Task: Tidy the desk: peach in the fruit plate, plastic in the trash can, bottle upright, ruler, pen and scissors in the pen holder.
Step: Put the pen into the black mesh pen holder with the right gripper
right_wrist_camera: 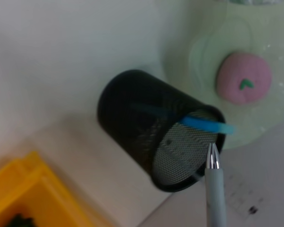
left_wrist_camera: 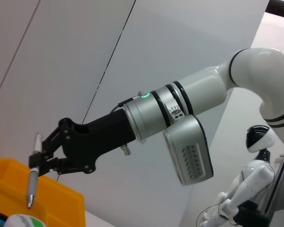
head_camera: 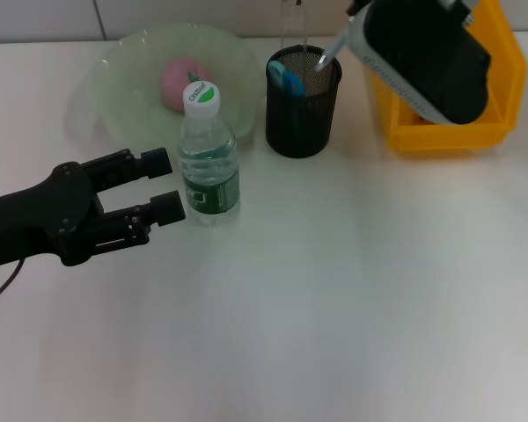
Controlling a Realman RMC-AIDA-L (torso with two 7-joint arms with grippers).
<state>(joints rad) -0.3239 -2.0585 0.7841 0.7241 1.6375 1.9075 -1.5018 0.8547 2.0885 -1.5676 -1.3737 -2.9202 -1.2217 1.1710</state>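
My right gripper [left_wrist_camera: 38, 156] is shut on a silver pen [head_camera: 326, 58], whose tip hangs just over the mouth of the black mesh pen holder [head_camera: 304, 105]. Blue-handled scissors [head_camera: 287, 79] stand inside the holder, and a clear ruler [head_camera: 290, 22] rises from its far rim. The pink peach [head_camera: 183, 83] lies in the pale green fruit plate [head_camera: 114, 70]. A bottle [head_camera: 208, 163] with a white cap stands upright in front of the plate. My left gripper [head_camera: 169, 185] is open just left of the bottle, not touching it. The plastic is in the trash can.
The yellow trash can [head_camera: 449, 127] stands right of the pen holder, partly hidden by my right arm. White desk surface stretches across the front and right.
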